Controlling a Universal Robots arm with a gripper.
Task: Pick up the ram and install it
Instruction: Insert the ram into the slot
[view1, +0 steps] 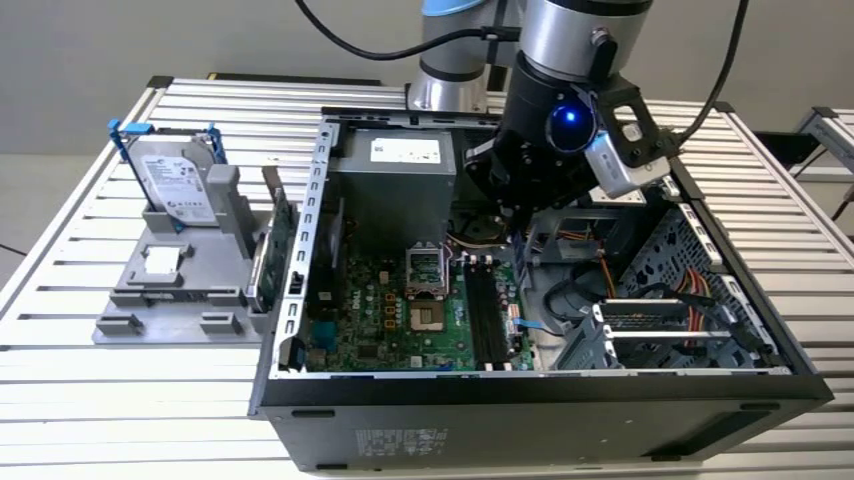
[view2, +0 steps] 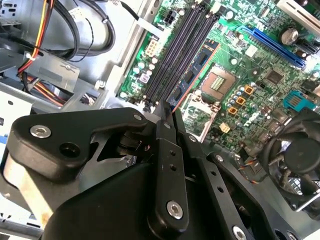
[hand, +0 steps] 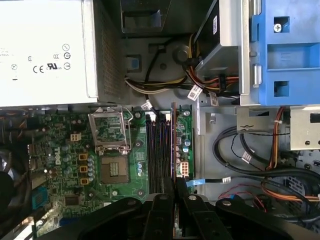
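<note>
Your gripper (view2: 167, 117) is clenched on the ram (view2: 192, 70), its two fingers (hand: 164, 212) pinching one end of the strip. The ram runs edge-on out from the fingertips and lies along the slots (hand: 159, 150), just beside the dark rails (whether it sits in a slot or just above one I cannot tell).

I'd judge the ram light and stiff but fragile: a thin board that will not bend kindly, so hold it by the long edges or bare ends, never across the chips. Held at one end, it may tilt.

Past the slots lies the CPU socket (hand: 114, 167), then the power supply (hand: 45, 50), farthest from the gripper.
</note>
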